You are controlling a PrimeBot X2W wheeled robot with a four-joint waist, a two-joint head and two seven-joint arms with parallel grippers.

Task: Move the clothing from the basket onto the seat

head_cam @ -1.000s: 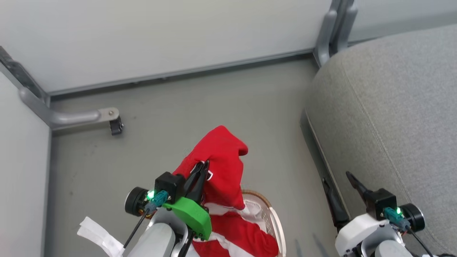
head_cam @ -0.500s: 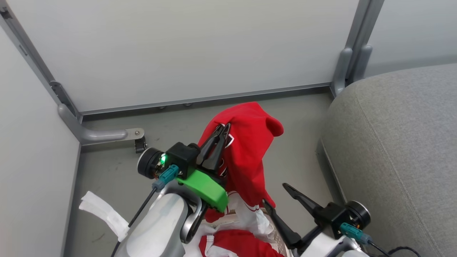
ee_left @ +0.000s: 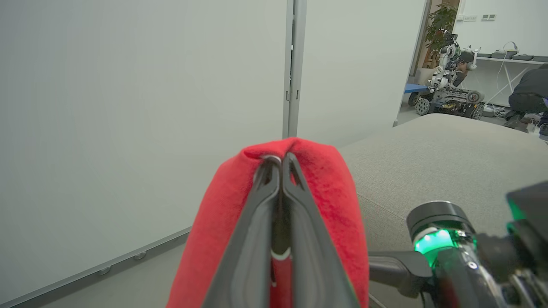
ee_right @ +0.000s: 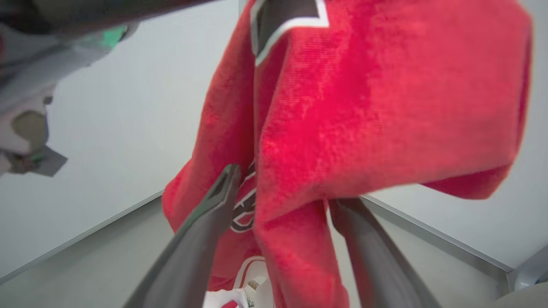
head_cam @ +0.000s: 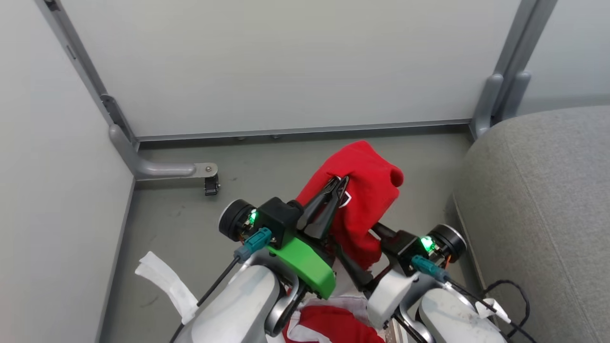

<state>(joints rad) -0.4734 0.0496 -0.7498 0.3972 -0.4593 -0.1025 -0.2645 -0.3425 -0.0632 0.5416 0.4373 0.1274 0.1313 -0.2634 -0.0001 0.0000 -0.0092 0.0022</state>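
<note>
Clothing (head_cam: 369,193), likely soft and light, is hanging left of the seat (head_cam: 538,200), pinched at its peak by the left gripper (head_cam: 338,183); the right gripper (ee_right: 284,186), spread, is straddling the drape, a sensible second hold.

- To me the clothing (ee_right: 385,107) reads as soft red cloth, fuzzy and matt, with a fine nap. Its printed patch (ee_right: 287,13) looks flatter and smoother.
- The seat (head_cam: 538,200) is grey woven upholstery, coarse-grained and matt, with stitched seams.
- On my left gripper (ee_left: 277,159) the fingers look like dark plastic, smooth with a dull sheen.
- The green cover (head_cam: 305,264) on that wrist is matt plastic.
- The forearm shell (head_cam: 238,305) is pale, smooth and lightly glossy.
- The partition panels (head_cam: 286,62) look smooth and matt.
- Their frame (head_cam: 162,169) is grey metal with a satin finish.
- The floor (head_cam: 181,228) is matt grey and scuffed.
</note>
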